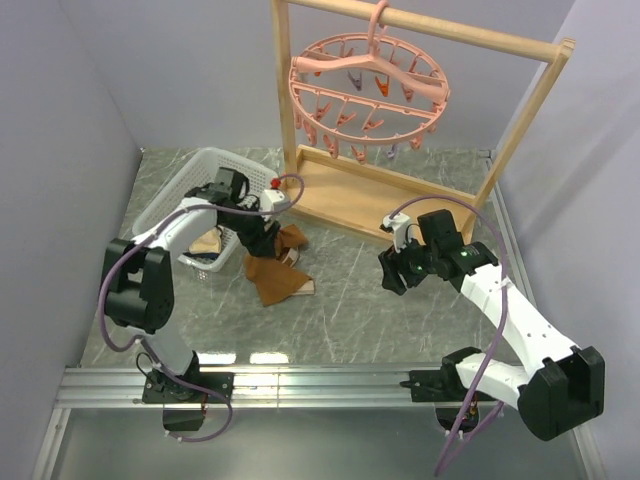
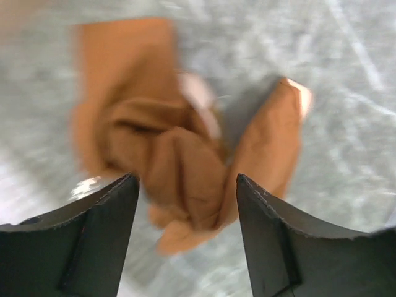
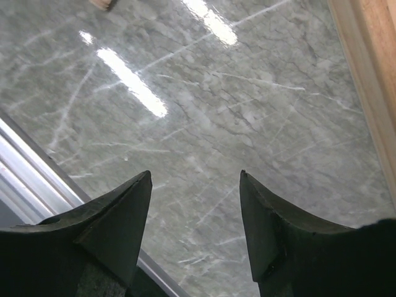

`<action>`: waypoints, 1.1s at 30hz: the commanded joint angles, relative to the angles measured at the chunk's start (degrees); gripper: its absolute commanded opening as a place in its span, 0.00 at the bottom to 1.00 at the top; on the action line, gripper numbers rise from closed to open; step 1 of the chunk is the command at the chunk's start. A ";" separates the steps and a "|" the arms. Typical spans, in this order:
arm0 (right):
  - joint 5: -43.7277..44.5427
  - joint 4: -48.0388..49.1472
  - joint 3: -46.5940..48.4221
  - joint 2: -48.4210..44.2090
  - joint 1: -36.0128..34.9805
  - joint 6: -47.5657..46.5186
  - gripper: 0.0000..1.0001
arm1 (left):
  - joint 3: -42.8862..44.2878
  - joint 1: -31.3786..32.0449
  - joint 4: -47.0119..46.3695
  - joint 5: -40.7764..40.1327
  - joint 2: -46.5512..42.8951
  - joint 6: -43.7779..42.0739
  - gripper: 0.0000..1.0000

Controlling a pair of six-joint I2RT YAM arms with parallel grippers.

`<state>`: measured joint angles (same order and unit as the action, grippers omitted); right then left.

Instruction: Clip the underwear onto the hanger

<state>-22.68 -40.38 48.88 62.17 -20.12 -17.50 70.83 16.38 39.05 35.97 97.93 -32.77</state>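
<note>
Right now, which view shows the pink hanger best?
Top external: the hanger hangs whole from the wooden rack, with ring, clips and hook visible. Left wrist shows none of it; right wrist shows only the rack's wooden edge.

Top external: high above the near edge, facing far, whole table (image 1: 350,310) in frame. Left wrist: close, blurred, down onto the underwear (image 2: 179,161), shared with top. Right wrist: close over table, catching the rack base (image 3: 371,62).
</note>
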 commanded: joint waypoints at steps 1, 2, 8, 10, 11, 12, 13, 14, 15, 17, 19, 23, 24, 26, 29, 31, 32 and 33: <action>-3.50 1.88 1.22 -1.79 0.08 3.52 0.66 | 4.75 -2.41 -0.29 -2.65 -6.95 -7.71 0.70; -4.30 2.06 0.87 -1.97 0.17 4.13 0.65 | 5.02 -1.10 0.41 -3.00 -9.05 -9.31 0.74; -5.89 0.39 2.09 -0.30 0.61 4.40 0.65 | -0.67 12.08 5.17 -9.95 -10.57 -23.03 0.73; -6.06 -0.14 2.62 0.58 0.78 4.66 0.65 | -2.53 14.46 1.83 -13.10 -9.52 -23.65 0.74; -6.85 -0.14 2.79 0.76 1.48 5.27 0.64 | -3.41 16.12 0.86 -14.25 -7.51 -24.09 0.73; -7.29 -0.22 2.88 0.76 1.92 5.45 0.65 | -3.68 16.75 -1.32 -16.61 -6.53 -24.35 0.74; -7.64 -0.14 2.97 0.76 2.19 5.63 0.64 | -3.85 17.01 -2.30 -17.41 -5.57 -24.53 0.73; -7.65 -0.31 2.97 0.76 2.54 5.81 0.64 | -3.68 17.28 -3.09 -18.46 -3.47 -24.44 0.74; -7.65 -0.31 3.06 0.50 2.72 5.81 0.64 | -3.50 17.28 -3.88 -19.52 -2.40 -24.36 0.74; -7.65 -0.22 2.71 0.06 2.98 6.07 0.64 | -2.37 17.46 -4.68 -22.42 0.84 -23.92 0.73; -8.17 0.04 2.36 -0.12 3.42 6.33 0.64 | -1.49 17.81 -4.60 -24.70 2.78 -22.87 0.72; -8.52 0.04 2.27 -0.47 4.21 6.60 0.64 | -0.16 18.68 -2.93 -25.95 5.17 -22.16 0.29; -8.87 0.21 2.27 -0.47 4.56 6.69 0.64 | 0.10 18.69 -2.40 -25.51 5.08 -21.98 0.18; -9.05 0.04 2.36 -0.38 4.65 6.86 0.64 | 1.58 18.60 -1.26 -22.54 3.51 -20.76 0.00; -9.23 0.21 2.79 -0.30 5.26 7.21 0.63 | 4.57 18.42 -2.04 -18.93 -1.22 -14.26 0.00; -9.58 0.57 2.88 -0.21 6.14 7.74 0.62 | 4.24 18.16 -7.12 -17.60 -6.75 -5.58 0.00; -10.28 0.83 2.88 0.23 6.58 8.44 0.62 | 0.75 18.51 -9.23 -17.94 -8.96 -3.11 0.00; -11.33 0.83 3.06 0.67 7.37 8.79 0.62 | -2.16 19.38 -17.08 -20.65 -11.59 2.22 0.00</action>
<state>-31.59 -40.71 48.88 62.92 -14.46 -10.39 70.96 34.74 34.28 14.20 96.88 -43.72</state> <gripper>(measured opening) 0.622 0.012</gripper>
